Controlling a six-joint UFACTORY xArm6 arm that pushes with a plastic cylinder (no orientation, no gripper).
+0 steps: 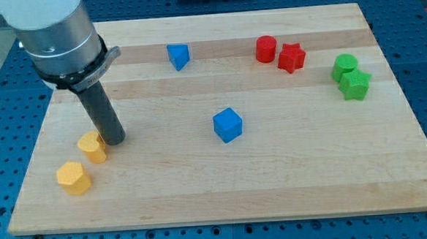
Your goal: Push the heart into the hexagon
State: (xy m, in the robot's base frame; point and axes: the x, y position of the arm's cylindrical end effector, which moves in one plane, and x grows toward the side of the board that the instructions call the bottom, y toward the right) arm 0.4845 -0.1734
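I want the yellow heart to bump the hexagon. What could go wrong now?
1. My tip sits at the yellow heart's upper right edge, so an off-centre push might spin the heart past the yellow hexagon.
2. The hexagon lies near the board's lower left edge; a hard shove could slide it off.

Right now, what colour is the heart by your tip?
Yellow-orange: the heart touches my tip on its left, seen clearly in the camera view.
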